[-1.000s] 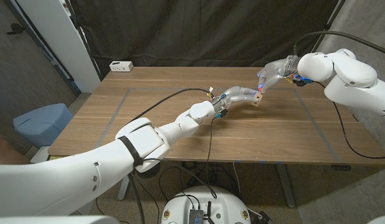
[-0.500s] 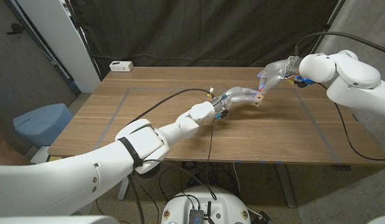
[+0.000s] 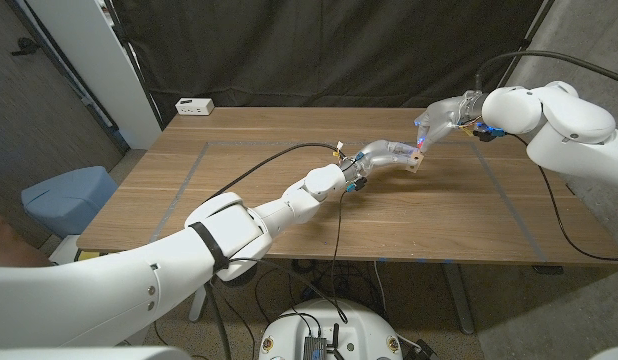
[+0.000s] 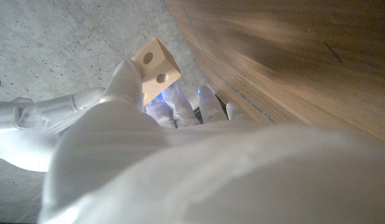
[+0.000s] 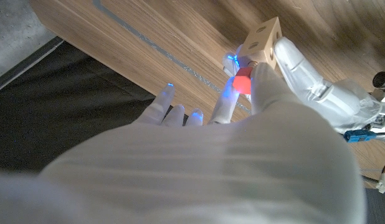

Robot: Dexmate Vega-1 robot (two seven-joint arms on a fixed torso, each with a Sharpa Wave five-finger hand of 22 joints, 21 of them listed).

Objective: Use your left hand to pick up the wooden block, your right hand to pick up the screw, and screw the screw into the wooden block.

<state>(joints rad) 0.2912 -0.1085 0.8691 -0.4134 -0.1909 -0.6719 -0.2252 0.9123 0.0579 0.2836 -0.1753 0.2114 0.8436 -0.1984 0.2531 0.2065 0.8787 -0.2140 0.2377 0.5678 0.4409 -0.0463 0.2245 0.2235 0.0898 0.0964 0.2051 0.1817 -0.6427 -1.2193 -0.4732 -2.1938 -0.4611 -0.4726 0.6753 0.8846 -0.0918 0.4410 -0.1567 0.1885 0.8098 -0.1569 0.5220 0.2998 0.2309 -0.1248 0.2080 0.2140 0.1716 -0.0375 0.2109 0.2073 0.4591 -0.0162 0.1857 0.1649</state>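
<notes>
Reaching out over the middle of the table [image 3: 239, 170], the left hand [image 3: 387, 155] grips the block [image 3: 416, 160] and holds it up off the wood, a little right of centre and toward the far side. In the left wrist view the block [image 4: 156, 63] is a pale cube pinched at the fingertips [image 4: 127, 78], with two round holes on its visible faces. The right arm comes in from the far right, and the right hand [image 3: 439, 118] meets the block from above and behind, its fingertips touching or just beside the block's top. In the right wrist view the right hand [image 5: 242, 93] pinches a small red thing, seemingly the head of the screw [image 5: 243, 81], between thumb and a finger, pressed right against one face of the block [image 5: 262, 38]; the other fingers [image 5: 164, 99] spread away with blue glints at their tips. The screw's shaft is hidden, so I cannot tell how far it sits in the hole. In the head view the screw [image 3: 420, 144] is only a red speck between the two hands.

A white box [image 3: 194, 105] lies at the far left corner of the table. A black cable [image 3: 269, 158] runs along the left arm over the table.
</notes>
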